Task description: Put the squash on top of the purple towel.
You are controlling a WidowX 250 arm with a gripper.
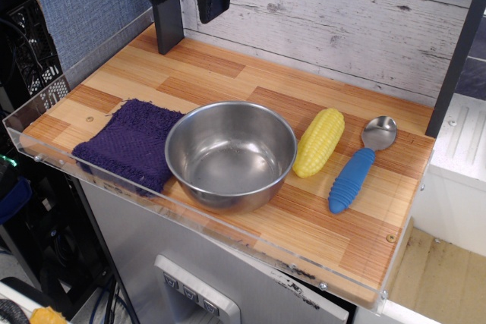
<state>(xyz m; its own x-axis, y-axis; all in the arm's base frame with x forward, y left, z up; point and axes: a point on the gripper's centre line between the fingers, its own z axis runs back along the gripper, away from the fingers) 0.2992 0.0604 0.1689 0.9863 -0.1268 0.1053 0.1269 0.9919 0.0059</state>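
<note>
Squash (319, 142): yellow plastic, cob-shaped, ribbed with rows of kernels, lying on the tabletop (228, 73) just right of the steel bowl (230, 154), close to its rim, perhaps touching. Not yet grasped, not yet moved. Purple towel (130, 144) on the bowl's left, dark, nubby knit, roughly square, one edge tucked against or under the bowl; nothing on it. Whole task still ahead, by the look of it: reach, grip, lift over the bowl, set down on the cloth. Spoon (358, 166) right of the bowl beyond the squash, metal with a ridged blue handle. Pincer (214, 1) high behind the bowl, dark, cut off by the frame; spread open.
</note>
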